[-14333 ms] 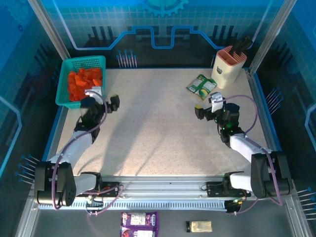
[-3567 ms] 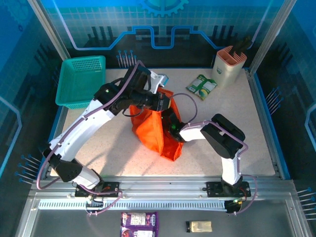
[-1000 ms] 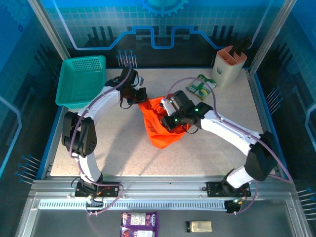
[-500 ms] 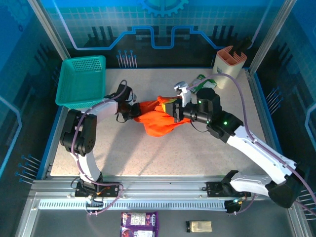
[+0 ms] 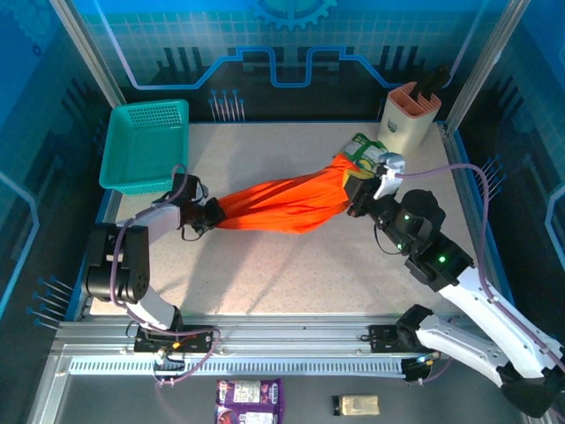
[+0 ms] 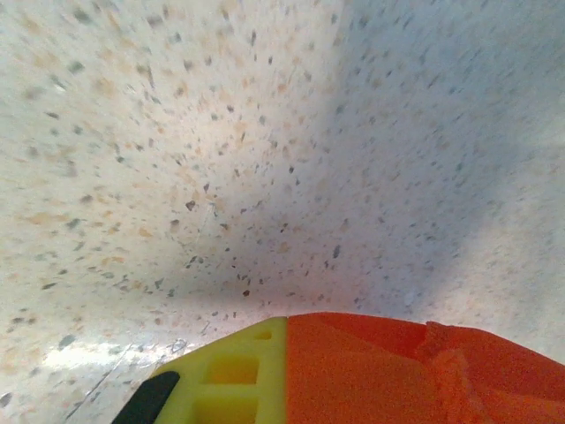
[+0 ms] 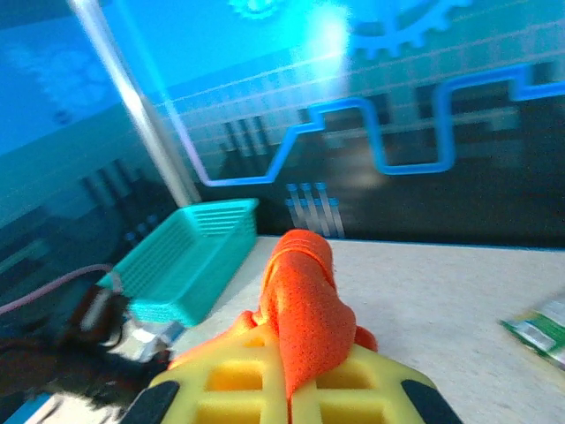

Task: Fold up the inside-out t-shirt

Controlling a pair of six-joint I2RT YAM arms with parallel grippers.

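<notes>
Since a half-second ago: tools drawn apart; inside-out t-shirt [image 5: 282,205] now spans from near the left edge of the tabletop [image 5: 291,274] toward its far right corner. Grip: left tool [image 5: 205,215] and right tool [image 5: 356,190] each clench a cloth end. Cloth thin, probably light and limp; best taken at hems or shoulders.

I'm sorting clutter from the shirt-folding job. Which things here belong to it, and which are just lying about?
In the job: orange t-shirt, teal basket it came from, left gripper, right gripper, both holding it stretched.
Lying about: beige holder, green packet, purple packets.
</notes>
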